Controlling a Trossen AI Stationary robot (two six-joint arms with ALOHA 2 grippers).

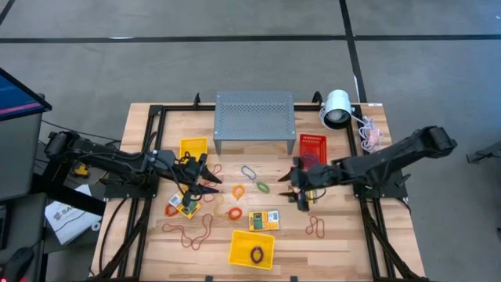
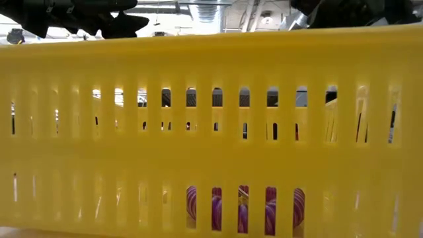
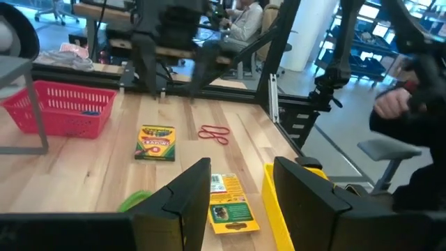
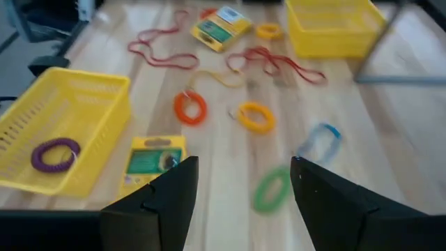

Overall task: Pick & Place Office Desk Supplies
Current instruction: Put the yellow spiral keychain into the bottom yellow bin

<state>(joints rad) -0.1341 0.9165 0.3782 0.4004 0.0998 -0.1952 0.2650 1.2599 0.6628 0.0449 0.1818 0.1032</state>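
Observation:
Rubber bands lie loose on the wooden table: orange (image 1: 234, 212), yellow (image 1: 238, 190), green (image 1: 263, 188), red (image 1: 317, 226) and a long reddish-brown one (image 1: 192, 233). One crayon box (image 1: 264, 220) lies flat near the front yellow basket (image 1: 252, 249), which holds a purple band (image 4: 54, 155). Another crayon box (image 1: 188, 205) lies below my left gripper (image 1: 205, 178), and a third (image 3: 157, 142) shows in the left wrist view. My left gripper (image 3: 240, 174) hangs open above the table. My right gripper (image 1: 291, 188) (image 4: 244, 171) is open too, tipped down over the green band (image 4: 270, 188).
A grey perforated stand (image 1: 254, 117) and a white lamp (image 1: 337, 108) stand at the far edge. A second yellow basket (image 1: 193, 147) sits far left, a red basket (image 1: 312, 146) far right. The front basket's wall (image 2: 211, 132) fills the low view.

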